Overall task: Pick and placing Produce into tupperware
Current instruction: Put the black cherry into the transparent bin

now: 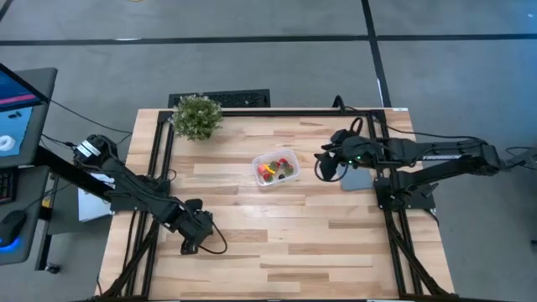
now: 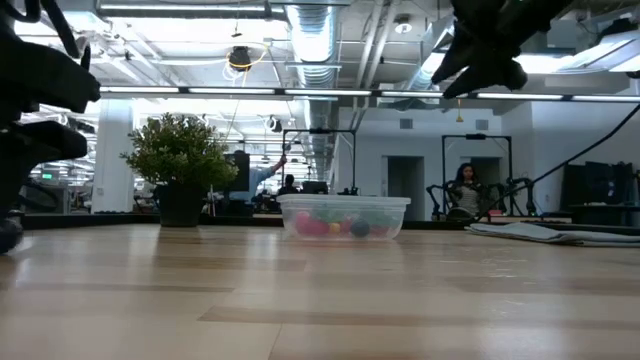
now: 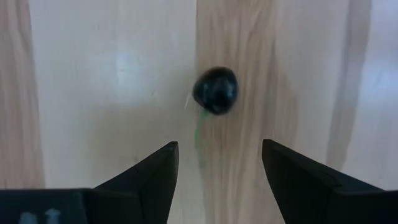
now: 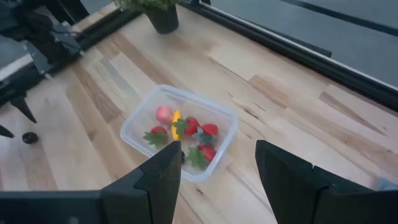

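The clear tupperware (image 1: 276, 168) sits mid-table, resting on its base, and holds several red strawberry pieces, a yellow-orange piece and others (image 4: 180, 130). One small dark round berry (image 3: 215, 90) lies on the bare wood near the table's left near part (image 4: 29, 137). My left gripper (image 3: 217, 146) is open and points down over that berry, its fingers standing apart just short of it, touching nothing. My right gripper (image 4: 217, 146) is open and empty, raised above the table just right of the tupperware (image 1: 323, 168).
A bushy potted plant (image 1: 197, 116) stands at the far left corner. A flat grey slab (image 1: 357, 179) lies under the right arm, right of the tub. Bare wood lies along the near half of the table. People show in the room behind (image 2: 465, 190).
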Motion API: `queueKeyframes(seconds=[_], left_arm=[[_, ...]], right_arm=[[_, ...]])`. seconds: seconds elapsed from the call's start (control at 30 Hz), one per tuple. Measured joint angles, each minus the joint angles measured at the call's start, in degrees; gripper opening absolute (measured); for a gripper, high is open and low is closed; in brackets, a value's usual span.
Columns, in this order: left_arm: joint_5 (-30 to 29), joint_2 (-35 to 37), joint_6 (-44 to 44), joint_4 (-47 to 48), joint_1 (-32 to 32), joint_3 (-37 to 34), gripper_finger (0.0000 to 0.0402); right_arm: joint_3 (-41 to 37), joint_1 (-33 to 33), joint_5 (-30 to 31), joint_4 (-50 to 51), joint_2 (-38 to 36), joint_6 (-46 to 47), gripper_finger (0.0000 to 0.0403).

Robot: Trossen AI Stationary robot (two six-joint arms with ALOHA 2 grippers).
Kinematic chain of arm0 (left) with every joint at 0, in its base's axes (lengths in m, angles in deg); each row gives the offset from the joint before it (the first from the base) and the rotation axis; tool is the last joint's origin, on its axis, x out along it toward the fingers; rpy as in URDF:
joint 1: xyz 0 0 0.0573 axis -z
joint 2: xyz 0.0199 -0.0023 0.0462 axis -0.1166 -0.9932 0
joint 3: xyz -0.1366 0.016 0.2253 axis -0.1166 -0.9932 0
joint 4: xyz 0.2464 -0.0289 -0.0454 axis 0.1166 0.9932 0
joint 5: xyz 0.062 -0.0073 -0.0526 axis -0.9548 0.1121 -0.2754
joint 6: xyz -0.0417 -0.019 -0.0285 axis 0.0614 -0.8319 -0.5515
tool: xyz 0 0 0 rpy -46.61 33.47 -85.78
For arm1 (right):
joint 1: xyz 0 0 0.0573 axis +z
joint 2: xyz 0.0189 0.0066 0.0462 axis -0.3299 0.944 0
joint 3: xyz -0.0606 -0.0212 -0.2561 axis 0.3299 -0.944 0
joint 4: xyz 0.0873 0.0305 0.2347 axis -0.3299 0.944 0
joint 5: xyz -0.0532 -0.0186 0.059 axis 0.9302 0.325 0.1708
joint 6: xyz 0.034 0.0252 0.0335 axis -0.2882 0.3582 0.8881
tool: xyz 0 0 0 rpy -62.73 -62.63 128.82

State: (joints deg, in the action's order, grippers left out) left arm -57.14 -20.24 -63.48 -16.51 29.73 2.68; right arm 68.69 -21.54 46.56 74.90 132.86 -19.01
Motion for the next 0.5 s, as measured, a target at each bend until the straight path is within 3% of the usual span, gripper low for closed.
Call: queueKeyframes(seconds=[0.5], left_arm=[[-4.25,0.0,-1.89,-4.65,-0.04,0.0,0.0222]], right_arm=[[0.0,0.0,-0.02,-0.34,1.96,-0.02,0.023]])
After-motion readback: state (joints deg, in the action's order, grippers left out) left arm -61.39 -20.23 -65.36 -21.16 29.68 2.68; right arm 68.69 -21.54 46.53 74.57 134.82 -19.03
